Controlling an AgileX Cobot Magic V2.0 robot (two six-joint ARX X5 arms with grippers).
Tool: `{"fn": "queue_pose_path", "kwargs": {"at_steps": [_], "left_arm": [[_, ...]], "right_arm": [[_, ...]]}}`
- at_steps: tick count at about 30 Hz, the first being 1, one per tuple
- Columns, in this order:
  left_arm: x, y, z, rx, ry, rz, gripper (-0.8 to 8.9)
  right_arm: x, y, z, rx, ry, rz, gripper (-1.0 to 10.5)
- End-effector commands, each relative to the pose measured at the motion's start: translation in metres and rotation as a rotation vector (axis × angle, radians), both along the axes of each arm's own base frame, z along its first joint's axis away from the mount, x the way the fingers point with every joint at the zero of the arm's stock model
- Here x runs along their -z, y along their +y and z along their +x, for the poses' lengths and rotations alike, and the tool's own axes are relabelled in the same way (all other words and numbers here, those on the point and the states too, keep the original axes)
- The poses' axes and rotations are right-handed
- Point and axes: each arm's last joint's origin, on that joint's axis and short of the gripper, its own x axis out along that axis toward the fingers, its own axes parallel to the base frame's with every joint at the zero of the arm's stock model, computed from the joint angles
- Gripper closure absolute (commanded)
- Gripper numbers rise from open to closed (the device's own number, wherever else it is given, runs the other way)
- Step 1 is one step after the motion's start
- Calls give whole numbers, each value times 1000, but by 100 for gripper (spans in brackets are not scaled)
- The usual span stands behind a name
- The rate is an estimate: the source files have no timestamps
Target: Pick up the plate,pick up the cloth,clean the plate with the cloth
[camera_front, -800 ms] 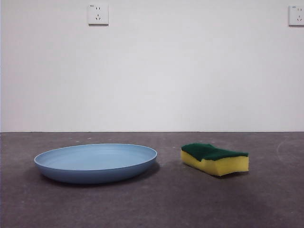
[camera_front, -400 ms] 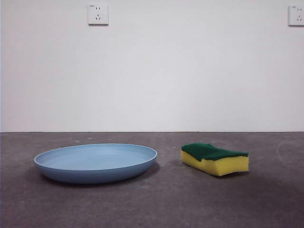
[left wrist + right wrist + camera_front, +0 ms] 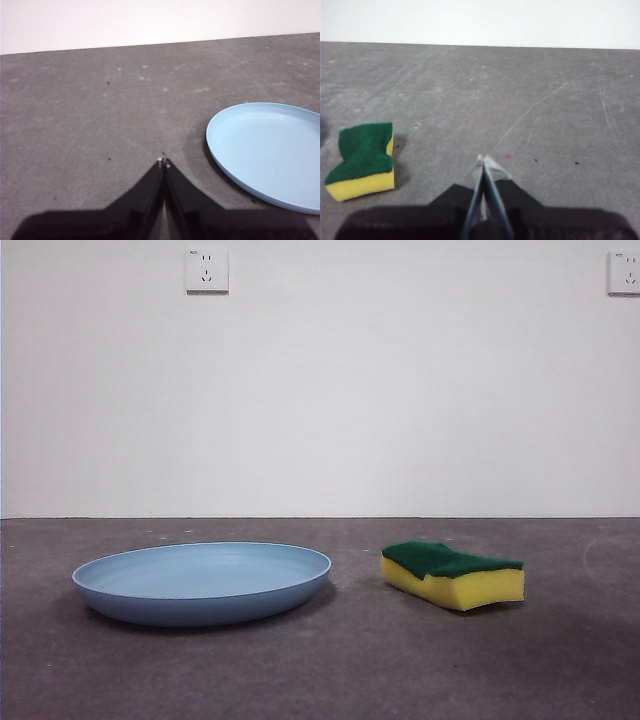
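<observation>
Left tool (image 3: 163, 162), right tool (image 3: 483, 161): jaws together

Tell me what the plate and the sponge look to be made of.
The plate looks like moulded plastic: even light-blue colour, smooth faintly glossy surface, thin rounded rim. The sponge looks like soft yellow foam with visibly wavy cut sides, topped by a dark green, matte, fibrous-looking scouring layer. Both are judged by appearance only.

From the front, neither arm shows at all. The right-hand wall socket (image 3: 625, 272) is clipped by the picture's edge. The plate (image 3: 267, 152) runs off the side of the left wrist view, so part of its rim is lost. The sponge's (image 3: 452, 575) far side is hidden behind its own bulk. Both wrist cameras show the jaws; the gripper bodies are cut off.
</observation>
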Motion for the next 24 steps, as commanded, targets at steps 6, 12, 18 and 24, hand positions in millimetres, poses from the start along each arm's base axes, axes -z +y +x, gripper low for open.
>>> {"fn": "queue_pose_path", "kwargs": {"at_steps": [6, 12, 18, 24], "left_arm": [[4, 0, 0, -4, 11, 2, 814], [4, 0, 0, -3, 12, 2, 814], [4, 0, 0, -4, 11, 2, 814], [4, 0, 0, -3, 12, 2, 814]], "right_arm": [[4, 0, 0, 11, 25, 94, 946], [5, 0, 1, 15, 29, 95, 946], [5, 0, 1, 15, 28, 95, 946], [5, 0, 1, 15, 28, 95, 946]]}}
